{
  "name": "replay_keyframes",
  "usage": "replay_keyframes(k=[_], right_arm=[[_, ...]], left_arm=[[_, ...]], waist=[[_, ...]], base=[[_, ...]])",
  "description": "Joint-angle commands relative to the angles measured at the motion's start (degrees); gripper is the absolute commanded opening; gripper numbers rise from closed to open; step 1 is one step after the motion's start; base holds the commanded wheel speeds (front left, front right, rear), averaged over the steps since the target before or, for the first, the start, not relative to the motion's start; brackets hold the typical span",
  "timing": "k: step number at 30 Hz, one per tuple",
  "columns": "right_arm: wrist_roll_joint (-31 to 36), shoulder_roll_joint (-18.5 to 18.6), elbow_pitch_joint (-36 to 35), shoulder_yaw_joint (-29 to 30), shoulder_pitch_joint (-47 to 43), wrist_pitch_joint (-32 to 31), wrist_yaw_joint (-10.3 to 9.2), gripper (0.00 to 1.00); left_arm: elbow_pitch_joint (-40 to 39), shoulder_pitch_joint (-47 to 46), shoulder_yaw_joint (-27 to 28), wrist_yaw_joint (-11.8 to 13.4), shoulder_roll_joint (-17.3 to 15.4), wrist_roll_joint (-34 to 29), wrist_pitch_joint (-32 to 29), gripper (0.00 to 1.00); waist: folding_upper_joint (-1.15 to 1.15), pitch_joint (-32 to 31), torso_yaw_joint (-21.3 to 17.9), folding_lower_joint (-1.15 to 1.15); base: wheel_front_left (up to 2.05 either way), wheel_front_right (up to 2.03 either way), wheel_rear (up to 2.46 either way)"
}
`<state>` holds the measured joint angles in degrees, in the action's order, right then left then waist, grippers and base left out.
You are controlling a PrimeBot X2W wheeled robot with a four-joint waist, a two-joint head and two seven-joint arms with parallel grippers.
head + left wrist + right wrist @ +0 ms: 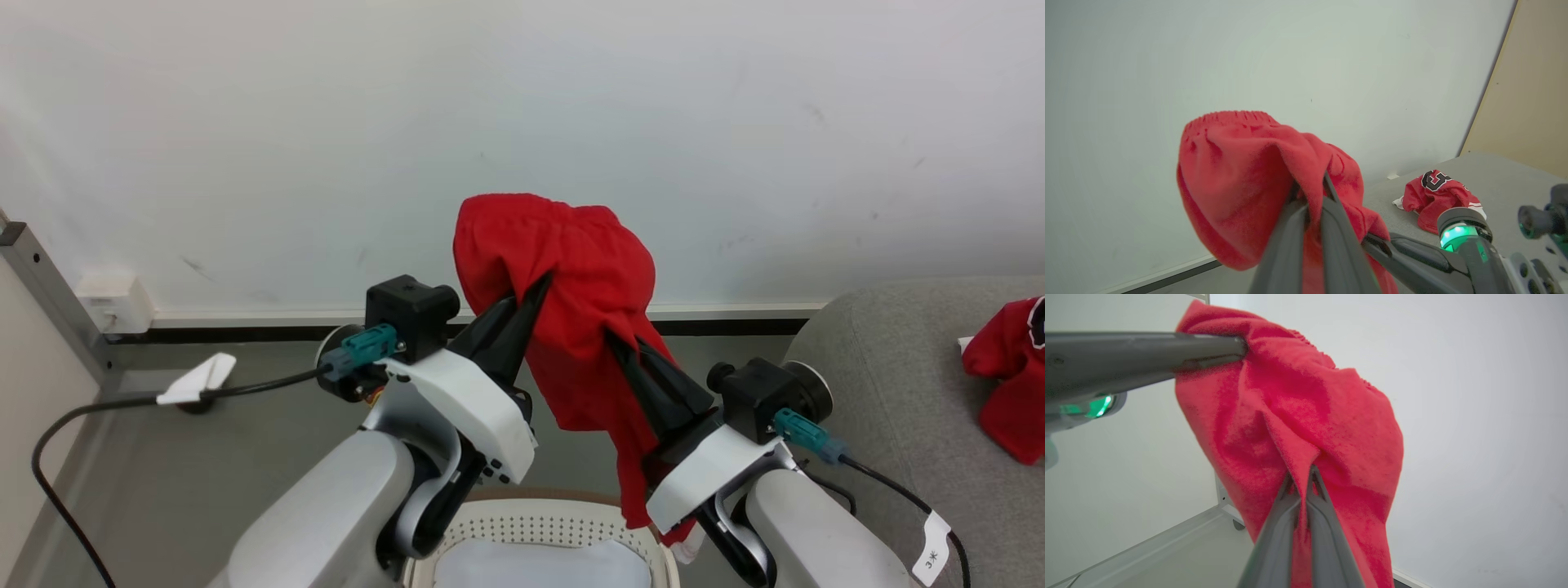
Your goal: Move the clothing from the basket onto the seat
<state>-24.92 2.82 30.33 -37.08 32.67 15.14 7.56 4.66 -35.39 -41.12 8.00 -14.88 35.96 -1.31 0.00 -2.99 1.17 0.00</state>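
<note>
Red shorts [571,278] hang clamped in our left claw [539,287] and right claw [612,339], held high above the basket [555,523] beneath them, so we can swing rightward to the seat [882,367].

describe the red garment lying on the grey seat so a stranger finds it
Start at the large light-grey fabric seat at the head view's right. A crumpled bright red jersey lies on it. Unlike the plain red shorts held up in the air, it carries black-and-white lettering.
</note>
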Motion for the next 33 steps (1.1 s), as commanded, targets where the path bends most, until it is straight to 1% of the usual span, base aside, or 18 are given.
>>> replay_keyframes(k=[1, 2, 3, 4, 8, 11, 21, 26, 33], right_arm=[[-0.9, 0.1, -0.8, 0.9, -0.9, 0.0, -0.15, 0.0], [-1.1, 0.1, -1.2, 1.3, -1.0, 0.0, -0.15, 0.0], [-1.5, 0.1, -1.7, 1.9, -1.1, 0.0, -0.15, 0.0], [-1.6, 0.2, -1.8, 2.6, -1.1, 0.0, -0.15, 0.0], [-1.2, 0.2, -2.0, 5.9, -1.0, 0.0, -0.15, 0.0], [-1.4, 0.1, -2.4, 8.8, -0.6, 0.0, -0.15, 0.0], [2.6, 0.1, -3.5, 16.4, 0.0, 0.0, -0.14, 0.0], [4.1, 0.1, -4.3, 18.5, -0.7, 0.0, -0.14, 0.0], [6.1, 0.1, -6.1, 21.4, -1.4, 0.0, -0.14, 0.0]], left_arm=[[0.3, 0.7, 0.3, 0.5, -0.3, 0.5, 0.5, 0.07], [0.4, 0.9, 0.3, 0.6, -0.4, 0.6, 0.3, 0.38], [0.5, 1.1, 0.3, 0.6, -0.6, 0.5, 0.2, 0.74], [0.5, 1.3, 0.3, 0.7, -0.8, 0.4, 0.4, 1.0], [0.6, 2.3, -0.1, 0.8, -1.4, -0.3, 1.3, 1.0], [1.2, 3.6, -1.0, 0.5, -1.6, -0.9, 2.2, 1.0], [4.9, 7.3, -4.3, -0.8, -0.6, -2.2, 7.1, 1.0], [6.0, 7.5, -4.4, -1.0, -0.4, -2.1, 8.2, 1.0], [6.1, 6.9, -4.6, -1.0, -0.7, -2.4, 8.9, 1.0]], waist=[[0.0, 0.1, -0.3, 0.0], [0.0, 0.2, -0.5, 0.0], [0.0, 0.2, -0.7, 0.0], [0.0, 0.3, -0.9, 0.0], [0.0, 0.6, -1.7, 0.0], [0.0, 0.9, -2.4, 0.0], [0.0, 1.6, -5.8, 0.0], [0.0, 2.5, -9.6, 0.0], [0.0, 4.7, -17.0, 0.0]], base=[[0.0, 0.0, 0.0], [0.0, 0.0, 0.0], [0.0, 0.0, 0.0], [0.0, 0.0, 0.0], [0.0, 0.0, 0.0], [0.0, 0.0, 0.0], [0.0, 0.0, 0.0], [0.0, 0.0, 0.0], [0.0, 0.0, 0.0]])
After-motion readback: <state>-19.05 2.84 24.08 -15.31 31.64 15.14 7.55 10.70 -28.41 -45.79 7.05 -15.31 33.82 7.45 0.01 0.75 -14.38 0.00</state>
